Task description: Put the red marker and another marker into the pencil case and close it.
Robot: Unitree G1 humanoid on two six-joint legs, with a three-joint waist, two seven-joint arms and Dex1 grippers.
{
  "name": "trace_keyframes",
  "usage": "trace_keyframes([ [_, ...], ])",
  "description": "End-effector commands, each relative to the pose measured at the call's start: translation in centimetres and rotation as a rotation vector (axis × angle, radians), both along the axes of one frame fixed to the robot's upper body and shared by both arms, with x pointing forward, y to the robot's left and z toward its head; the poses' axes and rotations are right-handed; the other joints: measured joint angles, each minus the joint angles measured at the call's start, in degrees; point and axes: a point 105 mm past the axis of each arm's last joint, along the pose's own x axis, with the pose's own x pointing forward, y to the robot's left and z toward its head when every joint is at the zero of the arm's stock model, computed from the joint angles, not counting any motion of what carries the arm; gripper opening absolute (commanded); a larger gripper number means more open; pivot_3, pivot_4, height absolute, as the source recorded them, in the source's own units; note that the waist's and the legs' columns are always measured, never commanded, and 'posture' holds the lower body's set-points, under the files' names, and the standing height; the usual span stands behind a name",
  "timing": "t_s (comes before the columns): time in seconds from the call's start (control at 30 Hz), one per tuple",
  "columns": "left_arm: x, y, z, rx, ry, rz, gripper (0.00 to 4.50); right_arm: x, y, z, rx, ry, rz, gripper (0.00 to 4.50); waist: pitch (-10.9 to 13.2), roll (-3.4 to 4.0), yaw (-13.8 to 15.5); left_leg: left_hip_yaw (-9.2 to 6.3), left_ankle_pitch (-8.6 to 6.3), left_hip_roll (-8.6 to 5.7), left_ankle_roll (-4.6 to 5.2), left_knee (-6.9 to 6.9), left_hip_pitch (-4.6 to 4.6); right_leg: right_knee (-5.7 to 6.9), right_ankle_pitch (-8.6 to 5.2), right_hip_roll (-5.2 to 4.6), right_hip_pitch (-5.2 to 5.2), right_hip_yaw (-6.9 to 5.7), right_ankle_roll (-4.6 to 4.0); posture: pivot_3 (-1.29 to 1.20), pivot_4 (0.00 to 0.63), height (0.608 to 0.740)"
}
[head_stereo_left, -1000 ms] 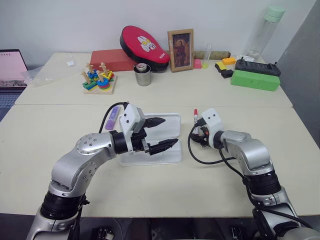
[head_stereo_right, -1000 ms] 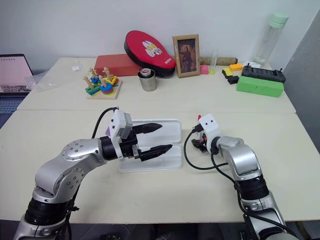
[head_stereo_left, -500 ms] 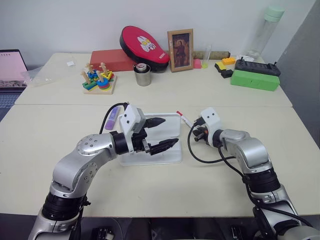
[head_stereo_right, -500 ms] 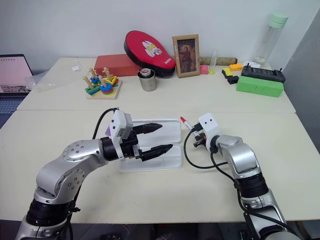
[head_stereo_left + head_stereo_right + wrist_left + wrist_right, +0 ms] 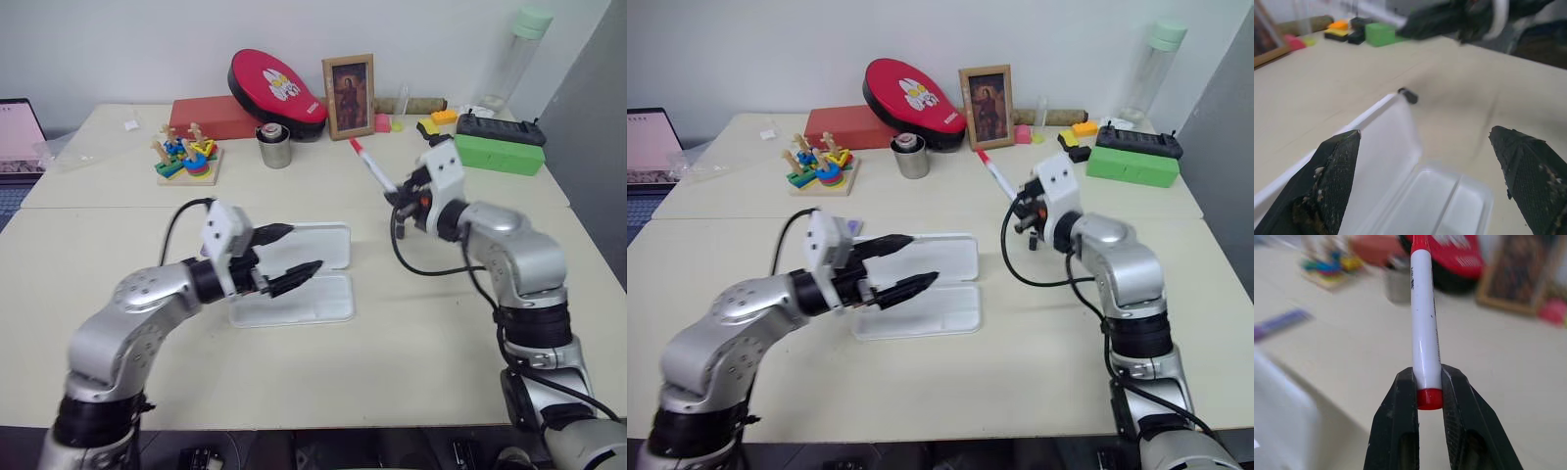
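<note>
Lifted off the bench since a second ago, the red marker now hangs in the air at two o'clock from the open case, pinched at its red end by the right fingers, while the left fingers gape wide over the case.

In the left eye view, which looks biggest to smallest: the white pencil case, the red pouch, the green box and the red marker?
1. pencil case
2. red pouch
3. green box
4. red marker
The pencil case is nearer the camera, so its lead is unsure.
</note>
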Motion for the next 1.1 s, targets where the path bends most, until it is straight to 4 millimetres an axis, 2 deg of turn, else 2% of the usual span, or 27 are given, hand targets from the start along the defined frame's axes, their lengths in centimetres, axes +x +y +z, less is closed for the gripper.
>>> trace_keyframes([
  [0.03,-2.2,1.0,0.2,0.037,-0.001,0.011,4.50,-4.5,2.8,-0.4,-0.084,-0.022,0.312,0.29,0.00,0.00,0.00,0.00,0.00,0.00,0.00,0.00,-0.02,-0.03,0.00,0.00,-0.01,0.00,0.00,0.00,0.150,0.740],
  [0.13,-3.2,2.2,-1.2,0.068,0.046,0.060,4.50,-5.1,3.4,-3.1,-0.218,-0.016,0.373,0.29,0.00,0.00,0.31,0.00,-0.01,0.00,0.01,0.02,-0.02,-0.06,0.00,-0.01,0.02,-0.02,0.00,0.00,0.150,0.740],
  [0.17,-3.5,3.2,-1.7,0.077,0.063,0.096,4.50,-5.4,3.8,-4.7,-0.286,-0.007,0.404,0.29,0.00,0.00,0.41,0.00,-0.01,0.00,0.01,0.02,-0.01,-0.06,0.01,-0.01,0.02,-0.02,0.00,0.00,0.150,0.740],
  [0.3,-4.7,5.1,-2.4,0.104,0.087,0.160,4.50,-5.3,5.2,-8.4,-0.436,-0.015,0.451,0.29,0.00,0.00,0.66,0.02,-0.01,0.01,0.01,0.03,0.05,-0.06,0.00,-0.01,0.01,0.02,0.00,0.00,0.150,0.740],
  [0.47,-5.2,5.6,-2.5,0.114,0.090,0.178,4.50,-4.8,6.2,-10.6,-0.508,-0.049,0.490,0.29,-0.01,-0.01,1.25,0.02,0.00,0.00,0.00,0.06,0.03,-0.10,0.04,-0.01,0.04,0.00,0.02,0.00,0.150,0.740],
  [0.7,-5.0,5.2,-2.3,0.101,0.075,0.182,4.50,-3.0,7.7,-10.5,-0.527,-0.103,0.503,0.29,-0.01,-0.01,1.09,0.01,0.00,0.01,-0.01,0.04,0.03,-0.09,0.05,0.00,0.03,-0.01,0.02,0.00,0.150,0.740],
  [0.93,-4.8,4.8,-2.1,0.089,0.063,0.185,4.50,-2.7,7.7,-10.3,-0.538,-0.113,0.522,0.29,-0.01,-0.02,1.15,0.00,0.00,0.01,-0.01,0.03,0.02,-0.10,0.04,0.00,0.04,-0.01,0.01,0.00,0.150,0.740],
  [1.0,-4.8,4.8,-2.0,0.083,0.061,0.189,4.50,-2.8,7.6,-10.4,-0.539,-0.108,0.528,1.00,-0.01,-0.01,1.10,0.00,0.00,0.01,-0.01,0.03,0.03,-0.09,0.04,0.00,0.04,-0.01,0.01,0.00,0.150,0.740],
  [1.03,-4.7,4.8,-2.0,0.081,0.060,0.191,4.50,-2.9,7.5,-10.4,-0.539,-0.106,0.530,1.10,-0.01,-0.01,1.10,0.00,0.00,0.01,-0.01,0.03,0.03,-0.09,0.04,0.00,0.04,-0.01,0.01,0.00,0.150,0.740],
  [1.1,-4.6,4.9,-2.0,0.075,0.058,0.198,4.50,-2.8,7.4,-10.4,-0.538,-0.105,0.530,1.58,-0.01,-0.01,1.10,0.00,0.00,0.01,-0.01,0.03,0.03,-0.09,0.04,0.00,0.04,-0.01,0.01,0.00,0.150,0.740],
])
